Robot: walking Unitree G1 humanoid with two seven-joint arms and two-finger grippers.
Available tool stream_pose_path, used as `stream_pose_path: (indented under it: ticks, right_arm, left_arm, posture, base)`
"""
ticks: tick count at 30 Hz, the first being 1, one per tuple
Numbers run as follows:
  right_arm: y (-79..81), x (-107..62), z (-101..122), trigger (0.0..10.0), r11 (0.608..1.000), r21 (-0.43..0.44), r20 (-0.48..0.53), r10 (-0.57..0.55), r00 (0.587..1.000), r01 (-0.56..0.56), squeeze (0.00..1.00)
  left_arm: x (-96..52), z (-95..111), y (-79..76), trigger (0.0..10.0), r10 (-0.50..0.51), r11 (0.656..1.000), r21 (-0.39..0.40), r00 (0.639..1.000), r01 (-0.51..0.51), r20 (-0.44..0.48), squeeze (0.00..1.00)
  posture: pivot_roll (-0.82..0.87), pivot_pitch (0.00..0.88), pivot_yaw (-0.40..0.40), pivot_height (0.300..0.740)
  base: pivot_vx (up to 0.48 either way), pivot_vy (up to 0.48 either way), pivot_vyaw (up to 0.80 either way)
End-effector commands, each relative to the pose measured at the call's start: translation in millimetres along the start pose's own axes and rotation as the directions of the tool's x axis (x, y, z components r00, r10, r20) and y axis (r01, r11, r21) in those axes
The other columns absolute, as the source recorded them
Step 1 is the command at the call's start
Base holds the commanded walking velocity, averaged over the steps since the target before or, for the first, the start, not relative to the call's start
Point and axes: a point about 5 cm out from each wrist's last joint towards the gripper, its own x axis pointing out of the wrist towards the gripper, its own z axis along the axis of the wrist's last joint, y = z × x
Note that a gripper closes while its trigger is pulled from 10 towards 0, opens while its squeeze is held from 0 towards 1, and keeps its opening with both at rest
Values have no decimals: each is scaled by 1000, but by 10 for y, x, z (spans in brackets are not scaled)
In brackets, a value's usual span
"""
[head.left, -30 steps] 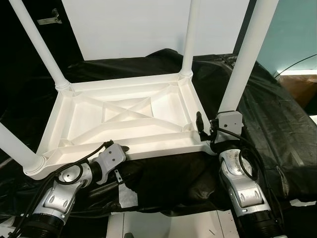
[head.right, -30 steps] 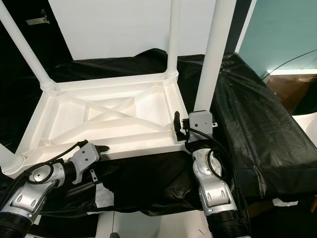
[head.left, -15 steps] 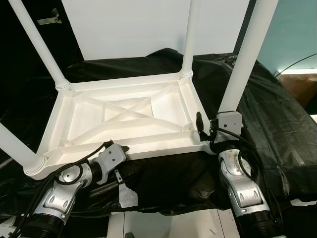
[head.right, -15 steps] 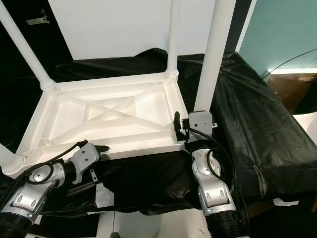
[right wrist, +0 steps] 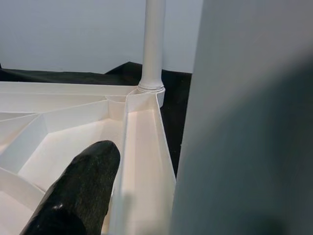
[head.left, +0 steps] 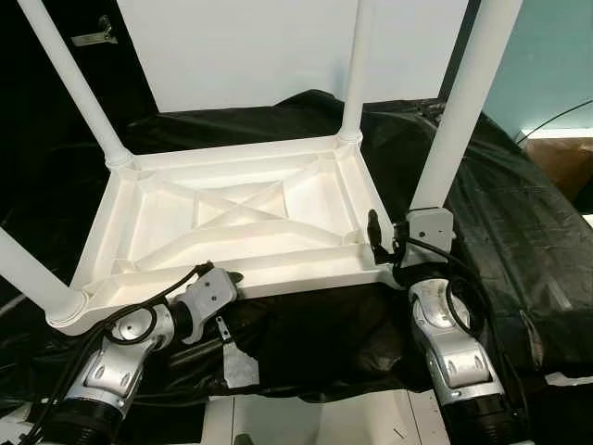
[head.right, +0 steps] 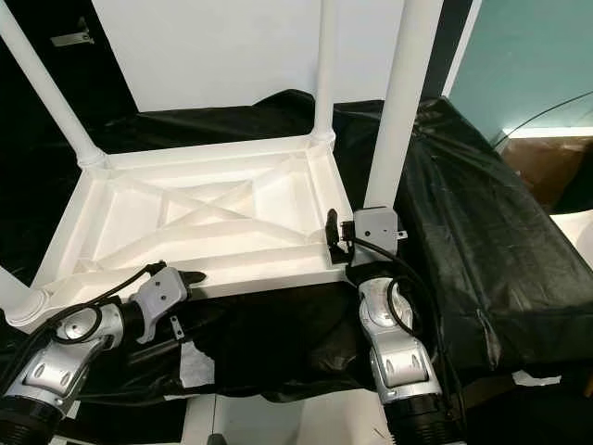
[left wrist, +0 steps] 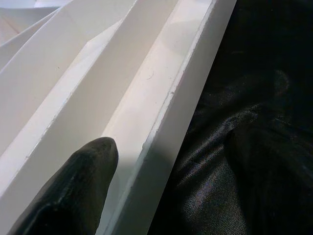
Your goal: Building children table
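Children's table, inverted, four legs fitted: light, stiff, slick plastic; my left tool straddles its near rim, my right tool is at the near right leg; clamping undeterminable.

Black plastic sheeting is lying crinkled and shiny over the whole work surface. A white wall panel is standing at the back, with a teal wall showing off to the right. A scrap of pale tape is sticking to the sheeting's front edge, and a small metal bracket is hanging on the dark wall up left.
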Motion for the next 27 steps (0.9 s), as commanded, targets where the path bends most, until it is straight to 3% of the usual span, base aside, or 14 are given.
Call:
stream_pose_path:
  ticks: [1,27]
  right_arm:
    - [7,-3,-11,10000,1000,4,-14,0,1000,0,0]
    - [14,7,-31,10000,1000,-3,-34,9,999,-9,0]
  left_arm:
    - [62,-100,-62,10000,23,999,-21,999,-24,-49,0]
    - [94,-82,-53,10000,53,998,-30,998,-54,-21,0]
  posture:
    - [10,41,15,740]
    - [11,44,6,740]
  base:
    - [0,0,0]
    - [0,0,0]
